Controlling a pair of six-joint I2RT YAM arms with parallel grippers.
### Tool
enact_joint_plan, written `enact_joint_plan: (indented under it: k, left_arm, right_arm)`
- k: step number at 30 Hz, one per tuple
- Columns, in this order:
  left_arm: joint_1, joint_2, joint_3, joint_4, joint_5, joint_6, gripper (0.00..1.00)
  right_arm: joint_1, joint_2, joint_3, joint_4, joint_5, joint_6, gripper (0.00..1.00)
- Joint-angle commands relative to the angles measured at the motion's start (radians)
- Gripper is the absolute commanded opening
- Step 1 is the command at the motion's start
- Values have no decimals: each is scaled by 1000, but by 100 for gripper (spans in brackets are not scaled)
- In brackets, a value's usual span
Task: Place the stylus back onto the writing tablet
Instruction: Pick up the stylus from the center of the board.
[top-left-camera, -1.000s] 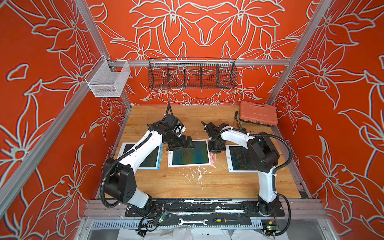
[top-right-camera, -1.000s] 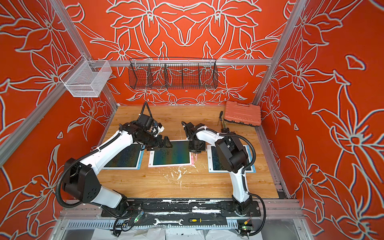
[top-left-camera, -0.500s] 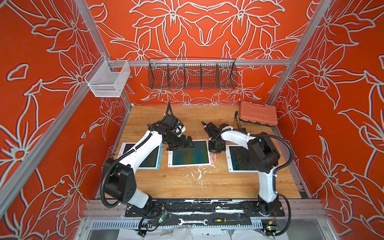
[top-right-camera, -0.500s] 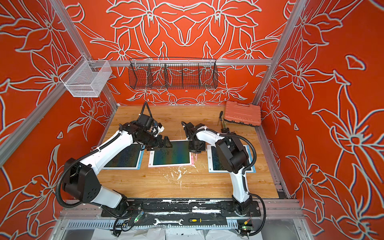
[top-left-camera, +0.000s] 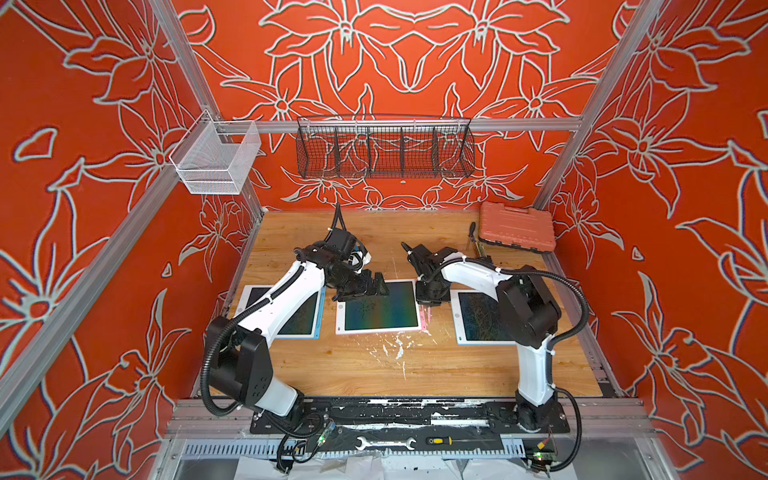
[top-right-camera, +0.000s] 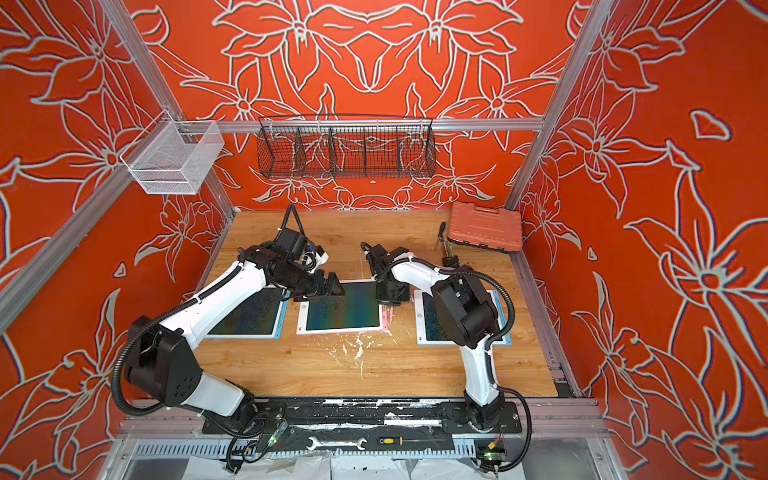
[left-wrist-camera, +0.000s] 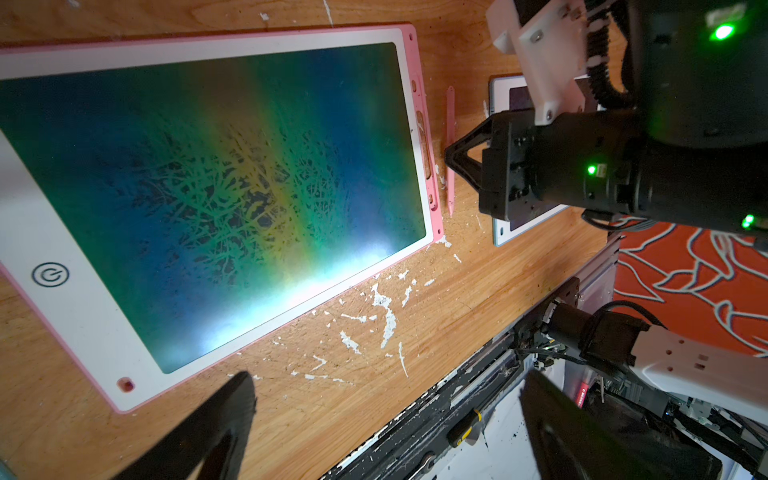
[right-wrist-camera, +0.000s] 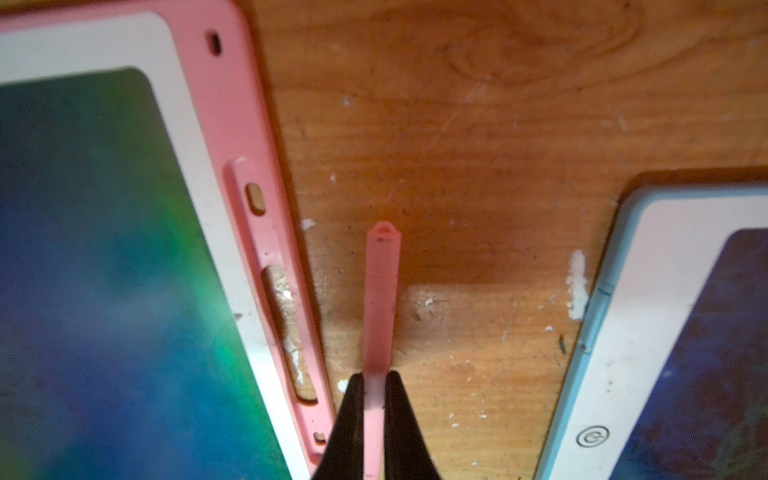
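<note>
The pink stylus lies lengthwise just beside the pink-framed writing tablet, next to the empty slot in that tablet's side rim. My right gripper is shut on the stylus, pointing down at the wood. I cannot tell whether the stylus touches the table. In both top views the right gripper stands at the tablet's right edge. My left gripper is open and holds nothing, hovering over the tablet's far left corner.
Blue-framed tablets lie on either side, one on the left and one on the right partly under the right arm. An orange tool case sits at the back right. White paint flecks mark the wood in front.
</note>
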Motion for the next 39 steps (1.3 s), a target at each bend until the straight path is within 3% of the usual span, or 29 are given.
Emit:
enact_joint_plan:
  k: [1, 39]
  left_arm:
    - [6, -19, -2, -8, 10, 2, 97]
    - [9, -20, 10, -14, -2, 2, 98]
  right_arm:
    - [10, -45, -21, 3, 14, 3, 4]
    - [28, 85, 134, -16, -31, -69, 4]
